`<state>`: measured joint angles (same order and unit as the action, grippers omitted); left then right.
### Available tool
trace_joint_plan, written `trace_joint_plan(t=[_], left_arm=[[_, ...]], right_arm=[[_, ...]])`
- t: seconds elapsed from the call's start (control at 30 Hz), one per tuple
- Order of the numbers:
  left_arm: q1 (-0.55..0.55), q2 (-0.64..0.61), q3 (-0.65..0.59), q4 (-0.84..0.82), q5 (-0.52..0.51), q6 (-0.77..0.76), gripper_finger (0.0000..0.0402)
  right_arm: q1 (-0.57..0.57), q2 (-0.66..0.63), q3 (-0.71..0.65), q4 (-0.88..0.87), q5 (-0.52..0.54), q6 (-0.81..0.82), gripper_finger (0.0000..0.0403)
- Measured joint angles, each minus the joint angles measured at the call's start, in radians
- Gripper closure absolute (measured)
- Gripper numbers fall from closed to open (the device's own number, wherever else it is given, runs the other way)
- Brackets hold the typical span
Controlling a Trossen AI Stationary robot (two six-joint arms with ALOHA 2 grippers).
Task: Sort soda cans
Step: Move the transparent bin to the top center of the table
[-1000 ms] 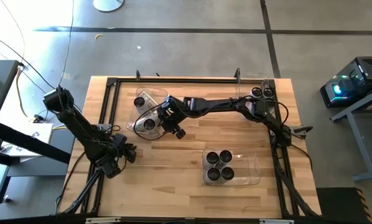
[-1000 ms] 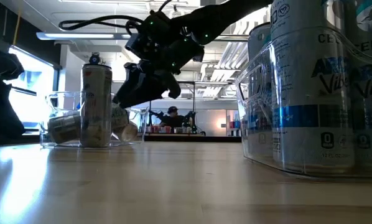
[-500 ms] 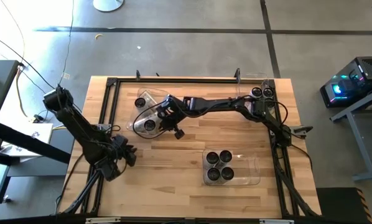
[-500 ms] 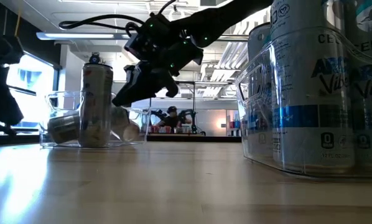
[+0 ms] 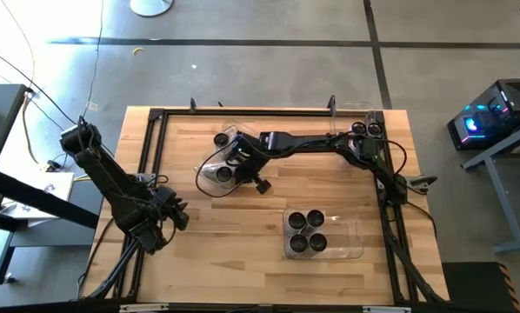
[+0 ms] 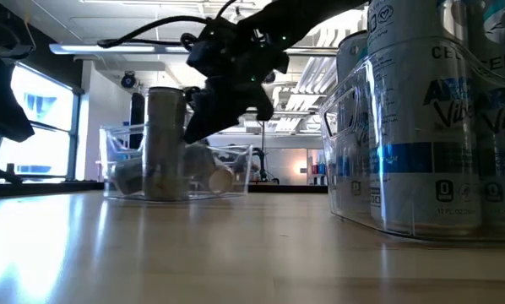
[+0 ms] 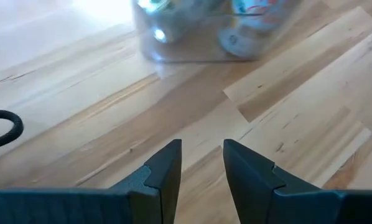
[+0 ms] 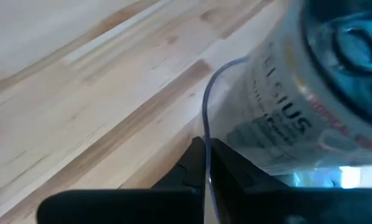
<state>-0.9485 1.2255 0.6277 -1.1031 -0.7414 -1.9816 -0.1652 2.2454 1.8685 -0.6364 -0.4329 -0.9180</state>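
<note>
The right claw is pinched together on the thin clear wall of a plastic bin, at the rim, out over the middle of the tabletop. So it's the bin it has hold of, not a can.

Inside that bin, two soda cans stand upright, long axes vertical, dark tops facing the ceiling. The low view shows one as a tall pale cylinder, with at least two more cans lying on their sides beside it, long axes level with the tabletop and round ends turned toward the camera.

Further out, the near bin holds four cans upright and packed close. That batch looks sorted. At the far right corner another few cans stand upright in a third bin.

The left claw waits low near the left edge, fingers a little apart, nothing between them.

My read: partly done. The toppled cans in the gripped bin are what's left, with room still in the near bin.
</note>
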Motion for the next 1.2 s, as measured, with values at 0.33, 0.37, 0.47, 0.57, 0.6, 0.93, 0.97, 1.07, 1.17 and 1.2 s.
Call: trace_joint_plan(t=[0.33, 0.37, 0.47, 0.57, 0.6, 0.93, 0.97, 1.07, 1.17, 1.2], left_arm=[[0.0, 0.0, 0.0, -0.003, -0.008, -0.007, 0.0287], [0.0, 0.0, 0.0, -0.003, -0.012, -0.007, 0.0287], [0.0, 0.0, 0.0, -0.002, -0.029, -0.016, 0.0287], [0.001, 0.0, 0.0, -0.002, -0.031, -0.016, 0.0287], [0.002, 0.0, 0.0, -0.001, -0.031, -0.016, 0.0287], [0.034, 0.0, 0.0, -0.001, -0.052, -0.009, 0.0287], [0.04, 0.0, 0.0, 0.0, -0.057, -0.006, 0.0287], [0.066, 0.0, -0.002, 0.0, -0.069, -0.009, 0.0287], [0.107, 0.0, -0.025, -0.001, -0.104, -0.055, 0.0287], [0.124, 0.0, -0.034, 0.0, -0.113, -0.057, 0.0287]], right_arm=[[0.019, -0.012, 0.0, -0.168, -0.061, -0.048, 0.0395], [0.02, -0.015, 0.0, -0.167, -0.056, -0.048, 0.0393], [0.021, -0.011, -0.006, -0.175, -0.02, -0.048, 0.038], [0.022, -0.01, 0.005, -0.199, 0.022, -0.04, 0.0357], [0.023, -0.012, 0.008, -0.198, 0.045, -0.033, 0.0347], [0.013, -0.057, 0.101, -0.378, 0.143, 0.05, 0.0274], [0.012, -0.057, 0.116, -0.405, 0.153, 0.057, 0.0272], [0.002, -0.057, 0.162, -0.507, 0.161, 0.066, 0.027], [-0.018, -0.06, 0.192, -0.568, 0.16, 0.108, 0.027], [-0.026, -0.064, 0.193, -0.575, 0.156, 0.131, 0.0271]])
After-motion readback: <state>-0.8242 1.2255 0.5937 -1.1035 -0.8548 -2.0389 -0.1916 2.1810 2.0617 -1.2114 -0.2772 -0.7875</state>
